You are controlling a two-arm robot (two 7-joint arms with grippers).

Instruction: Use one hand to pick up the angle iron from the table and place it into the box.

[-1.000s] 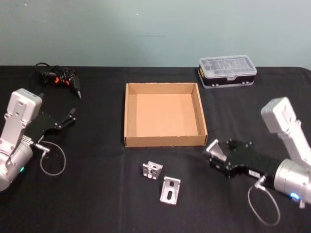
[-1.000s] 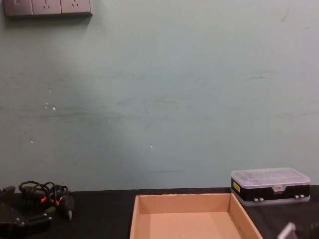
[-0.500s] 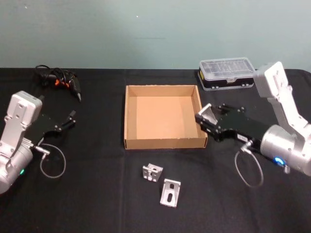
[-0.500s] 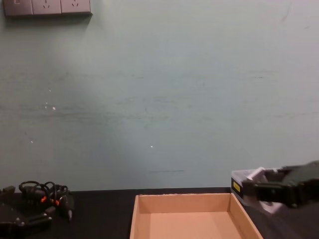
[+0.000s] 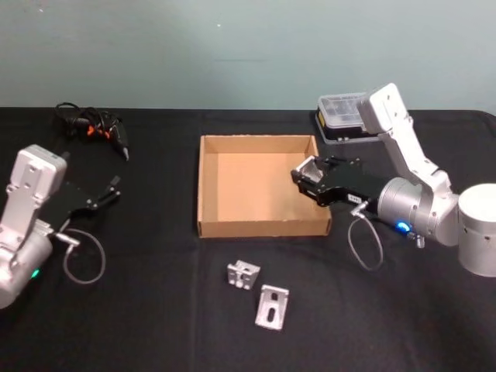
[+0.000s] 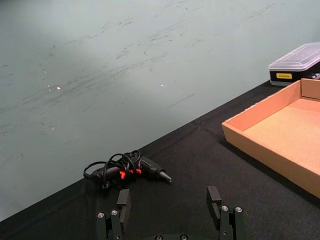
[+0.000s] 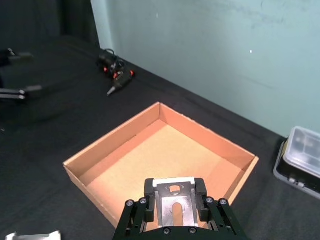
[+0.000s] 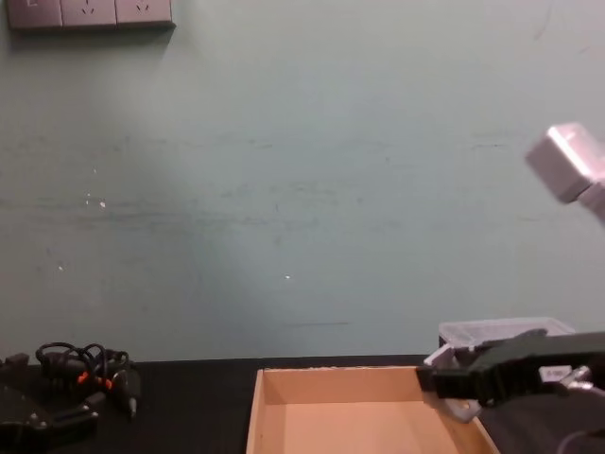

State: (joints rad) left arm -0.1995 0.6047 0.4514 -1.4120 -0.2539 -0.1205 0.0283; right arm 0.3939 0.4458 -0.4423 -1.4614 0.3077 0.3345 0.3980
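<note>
The tan cardboard box (image 5: 260, 227) sits mid-table on the black table (image 5: 155, 310). My right gripper (image 5: 308, 178) hovers just over the box's right wall, shut on a silver slotted angle iron (image 7: 174, 204) that rests between its fingers (image 7: 149, 188). In the chest view this gripper (image 8: 442, 376) is above the box's right rim (image 8: 454, 402). Two more angle irons (image 5: 242, 273) (image 5: 272, 305) lie on the table in front of the box. My left gripper (image 5: 113, 187) is parked at the far left, open (image 6: 169, 200) with nothing in it.
A black plastic case with a clear lid (image 5: 345, 116) stands behind the right arm. A black tool with an orange-marked cable (image 5: 97, 125) lies at the back left. Bare tabletop lies between the left arm and the box.
My right gripper has moved from in front of the box's right corner back and left, over the box's right wall, carrying the angle iron. The left arm stayed still.
</note>
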